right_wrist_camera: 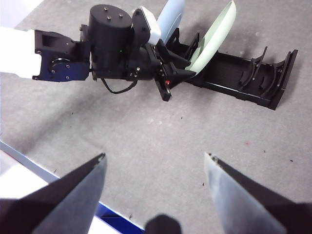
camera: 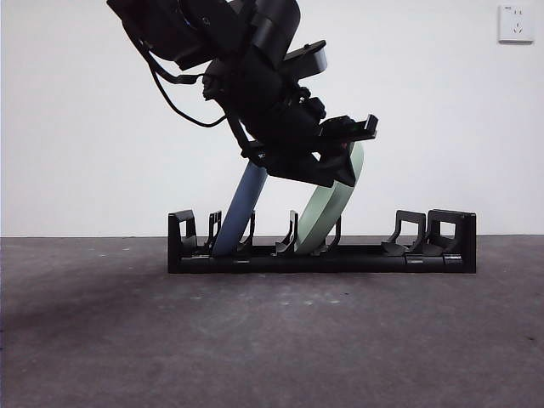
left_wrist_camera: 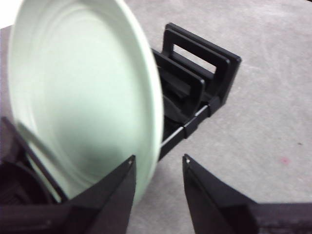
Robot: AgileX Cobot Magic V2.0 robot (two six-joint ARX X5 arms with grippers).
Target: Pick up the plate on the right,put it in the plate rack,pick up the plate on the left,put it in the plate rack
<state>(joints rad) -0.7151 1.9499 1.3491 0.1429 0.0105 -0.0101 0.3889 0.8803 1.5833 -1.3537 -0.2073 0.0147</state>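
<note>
The grey table lies bare before and around the plate rack, which runs lengthwise across it below a white wall bearing a socket. The left arm leans in from above, blocking the upper parts of both plates. A green plate stands tilted in a middle slot, a blue plate tilted in a slot nearer one end; the slots at the far end stand free. The left gripper, jaws apart, sits at the green plate's rim without clamping it. The right gripper hangs open, well apart, over open table near its edge.
</note>
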